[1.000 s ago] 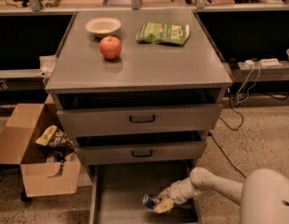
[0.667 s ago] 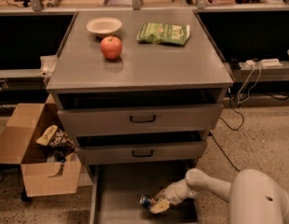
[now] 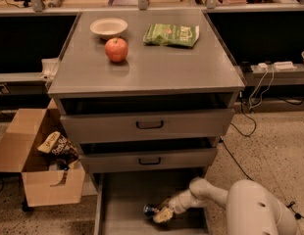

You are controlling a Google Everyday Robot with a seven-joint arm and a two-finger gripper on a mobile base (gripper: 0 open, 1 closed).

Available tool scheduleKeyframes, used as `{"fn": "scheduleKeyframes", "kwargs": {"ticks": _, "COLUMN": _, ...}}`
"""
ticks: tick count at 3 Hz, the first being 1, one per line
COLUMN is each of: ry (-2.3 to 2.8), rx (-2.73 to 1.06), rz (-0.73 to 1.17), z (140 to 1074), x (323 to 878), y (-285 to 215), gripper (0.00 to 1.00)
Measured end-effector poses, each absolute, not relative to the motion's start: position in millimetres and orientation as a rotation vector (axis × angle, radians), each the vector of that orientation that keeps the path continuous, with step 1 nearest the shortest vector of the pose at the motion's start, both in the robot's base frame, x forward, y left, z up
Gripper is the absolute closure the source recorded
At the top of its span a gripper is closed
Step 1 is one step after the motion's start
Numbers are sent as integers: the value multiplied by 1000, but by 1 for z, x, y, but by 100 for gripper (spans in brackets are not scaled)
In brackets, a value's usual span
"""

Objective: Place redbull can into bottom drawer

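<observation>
The redbull can (image 3: 151, 210) is a small blue-and-silver can lying low inside the bottom drawer (image 3: 127, 199), a wide grey tray pulled out under the cabinet. My gripper (image 3: 161, 214) reaches in from the right on a white arm and sits right at the can, with its pale fingertips (image 3: 164, 216) against the can's right side. The can is at or just above the drawer floor, near the drawer's middle.
Two grey drawers with black handles (image 3: 149, 125) stand partly open above. On the cabinet top are a white bowl (image 3: 109, 27), a red apple (image 3: 116, 49) and a green snack bag (image 3: 171, 35). An open cardboard box (image 3: 41, 165) stands at the left. Cables lie on the floor at the right.
My arm has moved left and deeper into the bottom drawer, carrying the can with it toward the drawer's middle.
</observation>
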State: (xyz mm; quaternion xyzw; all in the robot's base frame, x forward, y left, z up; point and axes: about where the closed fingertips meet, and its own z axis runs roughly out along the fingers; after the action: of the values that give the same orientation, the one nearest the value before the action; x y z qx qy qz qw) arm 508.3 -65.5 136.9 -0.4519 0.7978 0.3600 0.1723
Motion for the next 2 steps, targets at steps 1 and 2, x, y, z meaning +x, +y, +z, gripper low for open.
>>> {"fn": "scheduleKeyframes", "kwargs": {"ticks": 1, "ry": 2268, "rx": -1269, "rz": 1043, "z": 129, "x": 513, "y": -59, "gripper": 62}}
{"fn": "scheduleKeyframes", "kwargs": {"ticks": 2, "ry": 2259, "rx": -1272, "rz": 1055, "z": 127, "x": 516, "y": -55, "gripper": 38}}
